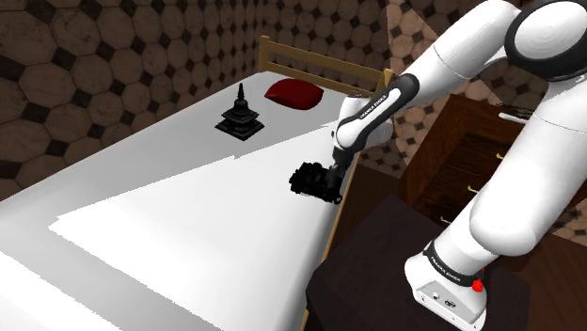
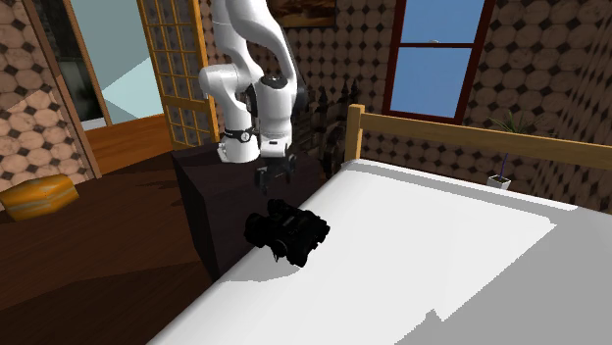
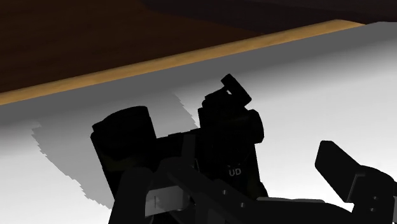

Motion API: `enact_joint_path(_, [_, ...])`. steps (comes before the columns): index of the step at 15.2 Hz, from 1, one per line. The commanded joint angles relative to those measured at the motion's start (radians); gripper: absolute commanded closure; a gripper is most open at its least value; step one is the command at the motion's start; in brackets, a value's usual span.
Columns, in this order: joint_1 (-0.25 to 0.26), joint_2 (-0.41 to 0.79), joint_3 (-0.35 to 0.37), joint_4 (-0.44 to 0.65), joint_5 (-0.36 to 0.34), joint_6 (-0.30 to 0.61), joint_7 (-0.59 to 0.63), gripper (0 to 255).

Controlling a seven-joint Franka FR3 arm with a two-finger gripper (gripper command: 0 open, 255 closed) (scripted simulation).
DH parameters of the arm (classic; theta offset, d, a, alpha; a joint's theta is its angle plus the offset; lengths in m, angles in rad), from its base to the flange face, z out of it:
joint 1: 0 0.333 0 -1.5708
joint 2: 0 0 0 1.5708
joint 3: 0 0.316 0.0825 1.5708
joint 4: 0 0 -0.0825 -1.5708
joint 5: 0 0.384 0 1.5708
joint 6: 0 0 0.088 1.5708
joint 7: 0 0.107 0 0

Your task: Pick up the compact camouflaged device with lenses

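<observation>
Dark twin-barrelled device point(image 2: 286, 233) lying on the white bed point(image 2: 441, 255), with the gripper point(image 2: 278, 178) hung just above it.

The device is seen on the bed's sheet, close to the bed's side edge next to the stand point(image 1: 376, 268). The black fingers point(image 3: 347, 172) are spread apart and nothing is clasped between them. A red cushion point(image 1: 293, 93) and a dark tiered ornament point(image 1: 241, 118) are placed toward the bed's wooden head end, well apart from the device.
</observation>
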Motion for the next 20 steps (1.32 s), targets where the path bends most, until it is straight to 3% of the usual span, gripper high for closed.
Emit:
enact_joint_path(1, [-0.01,0.088,0.008,0.036,0.035,0.052,-0.031,0])
enact_joint_path(10, [-0.026,0.207,0.031,0.058,0.069,0.149,-0.058,0])
enact_joint_path(11, [-0.026,0.209,0.031,0.059,0.069,0.149,-0.059,255])
enact_joint_path(20, [-0.026,0.207,0.031,0.058,0.069,0.149,-0.058,255])
